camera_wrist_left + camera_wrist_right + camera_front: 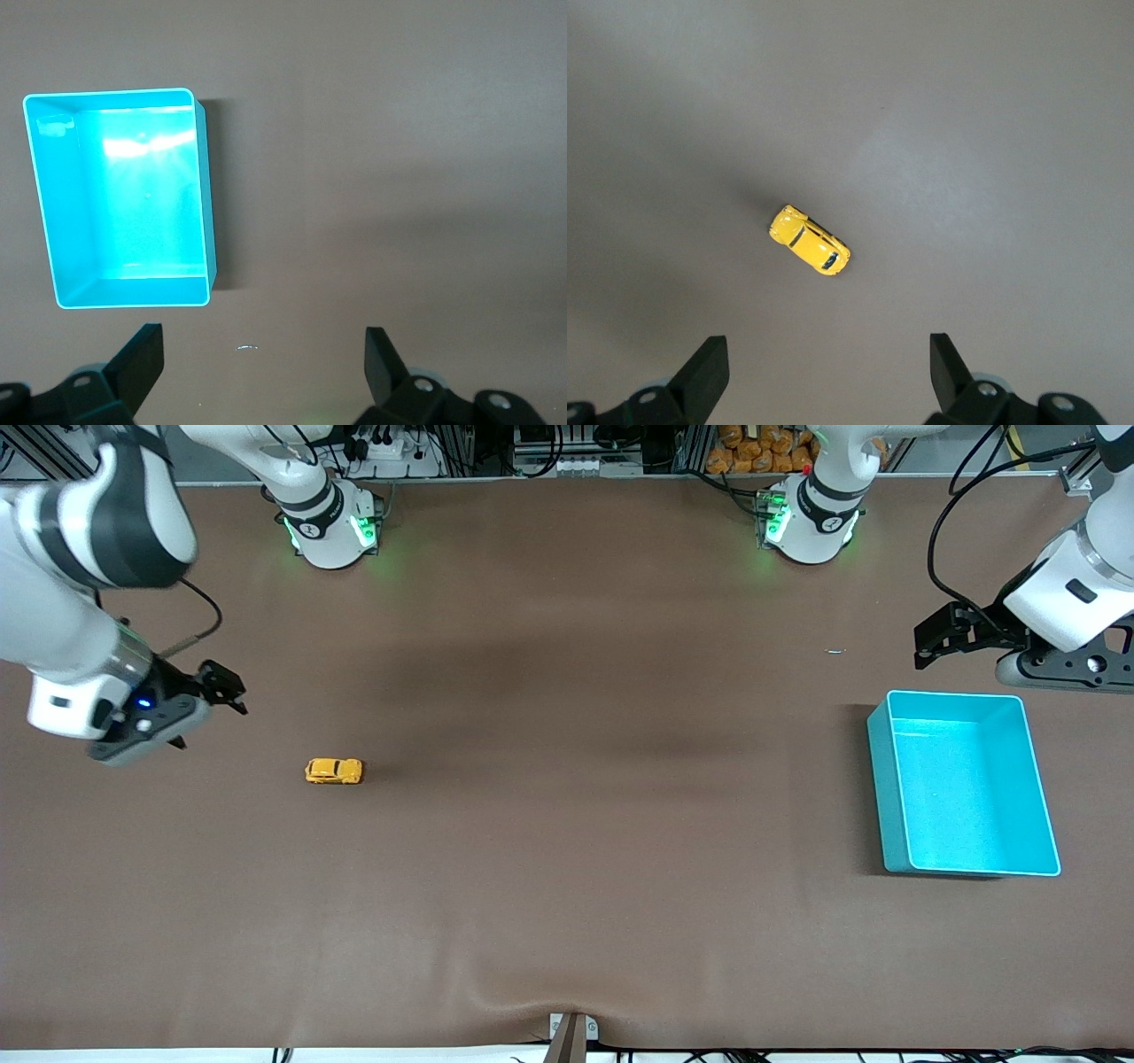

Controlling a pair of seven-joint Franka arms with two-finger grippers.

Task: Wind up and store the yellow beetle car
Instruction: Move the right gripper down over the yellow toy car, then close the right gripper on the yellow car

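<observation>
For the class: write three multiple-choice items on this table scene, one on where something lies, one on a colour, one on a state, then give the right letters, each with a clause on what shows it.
1. Where is the yellow beetle car?
A. on the table toward the right arm's end
B. inside the bin
C. held in a gripper

2. What colour is the bin?
A. red
B. teal
C. white

3. How does the right gripper stand?
A. shut on the car
B. open, holding nothing
C. resting in the bin

Key: 1 A, the car sits on the bare brown table, apart from both grippers. 2 B, its walls and floor show teal in the front and left wrist views. 3 B, the right wrist view shows the fingers wide apart with nothing between. The left gripper is open too, waiting beside the bin.
</observation>
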